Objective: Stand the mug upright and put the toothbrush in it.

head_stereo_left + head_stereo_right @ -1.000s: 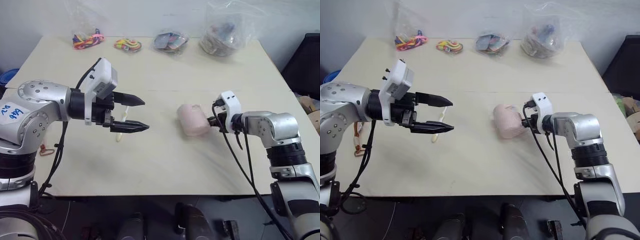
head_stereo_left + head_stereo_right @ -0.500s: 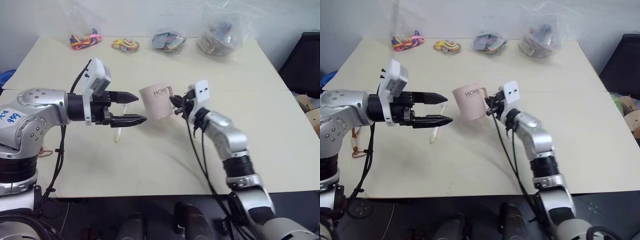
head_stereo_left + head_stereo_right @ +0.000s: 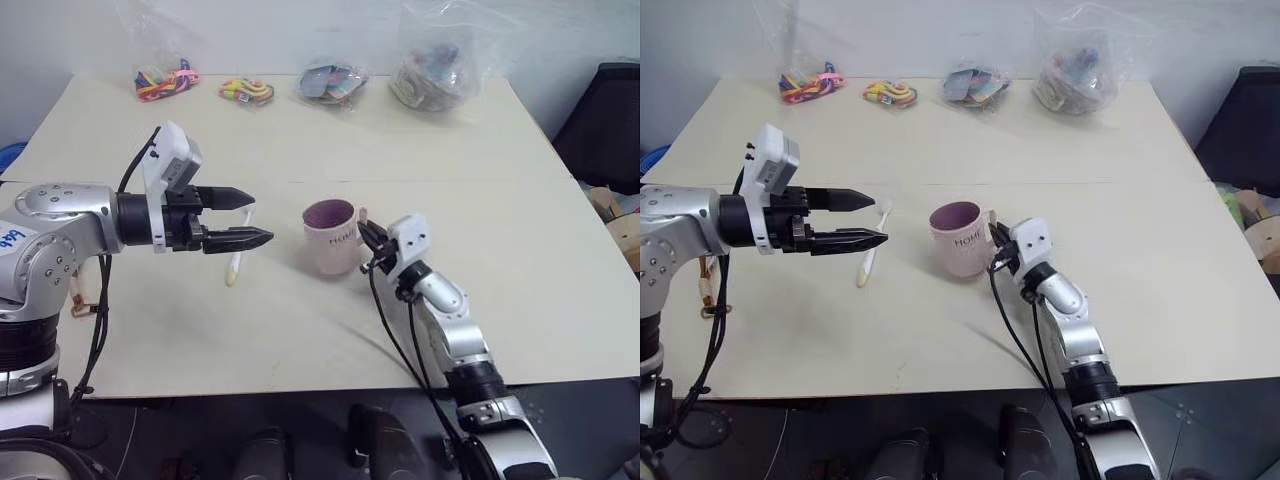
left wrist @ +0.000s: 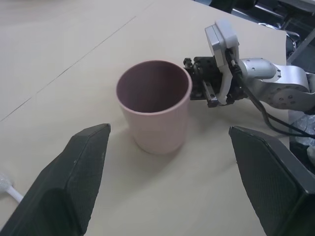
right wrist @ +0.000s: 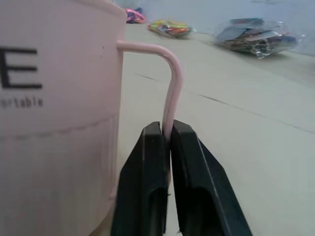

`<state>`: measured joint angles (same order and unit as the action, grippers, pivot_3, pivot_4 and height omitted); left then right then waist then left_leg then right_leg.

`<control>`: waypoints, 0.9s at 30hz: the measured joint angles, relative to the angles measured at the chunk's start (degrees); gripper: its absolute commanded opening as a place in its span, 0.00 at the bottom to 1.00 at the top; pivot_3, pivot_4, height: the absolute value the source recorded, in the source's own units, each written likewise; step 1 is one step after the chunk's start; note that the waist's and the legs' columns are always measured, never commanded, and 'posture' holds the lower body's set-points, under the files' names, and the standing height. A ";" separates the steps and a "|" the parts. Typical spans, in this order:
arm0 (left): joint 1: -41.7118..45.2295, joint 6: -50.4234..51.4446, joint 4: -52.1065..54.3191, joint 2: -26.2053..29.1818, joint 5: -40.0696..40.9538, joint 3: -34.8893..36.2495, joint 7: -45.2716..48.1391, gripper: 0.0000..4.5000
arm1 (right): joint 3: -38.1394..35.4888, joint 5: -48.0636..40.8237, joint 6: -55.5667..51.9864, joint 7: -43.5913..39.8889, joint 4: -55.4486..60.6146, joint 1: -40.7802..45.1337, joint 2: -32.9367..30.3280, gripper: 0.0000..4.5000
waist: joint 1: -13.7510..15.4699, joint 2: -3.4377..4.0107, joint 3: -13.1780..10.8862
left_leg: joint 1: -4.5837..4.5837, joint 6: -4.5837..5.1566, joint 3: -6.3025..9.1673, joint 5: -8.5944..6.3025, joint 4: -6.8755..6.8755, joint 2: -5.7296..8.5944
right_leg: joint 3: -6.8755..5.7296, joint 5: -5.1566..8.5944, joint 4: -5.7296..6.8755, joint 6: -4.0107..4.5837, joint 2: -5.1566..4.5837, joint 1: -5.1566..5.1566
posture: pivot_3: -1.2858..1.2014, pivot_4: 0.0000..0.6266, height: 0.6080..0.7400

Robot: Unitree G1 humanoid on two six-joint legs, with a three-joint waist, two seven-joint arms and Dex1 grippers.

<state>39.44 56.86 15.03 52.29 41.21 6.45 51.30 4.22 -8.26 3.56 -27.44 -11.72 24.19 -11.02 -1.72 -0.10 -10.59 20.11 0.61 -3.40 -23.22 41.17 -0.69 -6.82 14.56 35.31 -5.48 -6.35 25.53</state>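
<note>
Two end effectors are up: my right end effector (image 5: pixel 165 142) pinches the mug (image 3: pixel 332 237) handle, mug upright mid-bench (image 3: pixel 300 340). My left end effector (image 3: pixel 252 219) hovers with fingers spread above the toothbrush (image 3: pixel 869 256), lying left of the mug.

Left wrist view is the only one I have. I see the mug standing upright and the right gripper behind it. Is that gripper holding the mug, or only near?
Observer: It is holding. In the right wrist view the right gripper pinches the mug's thin handle between its two fingers.
Operator: Thank you. Where is the toothbrush? I see only a white tip at my edge.
Observer: The toothbrush lies flat on the table, on the robot's left of the mug, under the tips of the left gripper.
Operator: Is my left gripper touching it?
Observer: No. It hovers above the toothbrush, jaws open and empty.
</note>
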 measured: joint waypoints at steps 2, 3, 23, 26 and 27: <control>0.02 -0.19 -0.04 -0.35 -0.08 -0.31 0.05 0.91 | -0.01 -0.32 -2.17 -0.85 1.98 -0.61 -0.66 0.38 | 0.01 0.00 0.00 | 0.00 0.00 0.00 0.00 0.01 0.01 | 0.02 0.00 0.00 0.00 -0.01 0.00 | 0.52 0.24 1.00; 0.04 -0.35 -0.07 -0.57 -0.12 -0.54 0.07 0.91 | -0.01 -0.69 -3.52 -1.23 3.32 -0.68 -1.05 0.46 | 0.04 0.00 0.00 | 0.00 0.00 0.01 0.00 0.01 0.00 | 0.02 0.00 0.00 0.00 0.00 0.00 | 0.52 0.24 1.00; 7.20 21.03 -14.11 -16.82 -10.83 3.95 -33.20 0.91 | -21.20 -37.01 -47.94 -23.28 39.74 -3.51 -38.12 1.00 | 3.10 0.04 -0.03 | -0.03 0.12 0.04 -0.04 0.19 0.10 | 0.08 -0.03 0.11 -0.06 -0.05 -0.09 | 0.52 0.24 1.00; 9.60 22.52 -18.67 -21.03 -13.38 1.07 -35.90 0.91 | -21.40 -43.28 -51.56 -22.78 41.08 0.68 -38.68 1.00 | 3.35 0.04 -0.03 | 0.03 0.12 -0.14 -0.04 0.22 0.11 | -0.05 -0.03 0.10 -0.06 -0.06 -0.08 | 0.52 0.24 1.00; 10.03 22.40 -20.17 -21.79 -14.20 0.10 -36.33 0.91 | -21.43 -45.27 -52.53 -22.76 41.56 1.69 -39.01 1.00 | 3.32 0.03 -0.03 | 0.04 0.12 -0.15 -0.04 0.20 0.12 | -0.05 -0.03 0.08 -0.06 -0.06 -0.07 | 0.52 0.24 1.00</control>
<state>49.47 79.25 -5.14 30.50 27.01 6.55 14.97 -17.21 -53.53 -48.97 -50.20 29.84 25.88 -50.03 1.61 -0.07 -10.62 20.14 0.73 -3.55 -23.26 41.37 -0.58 -6.87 14.53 35.39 -5.54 -6.41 25.45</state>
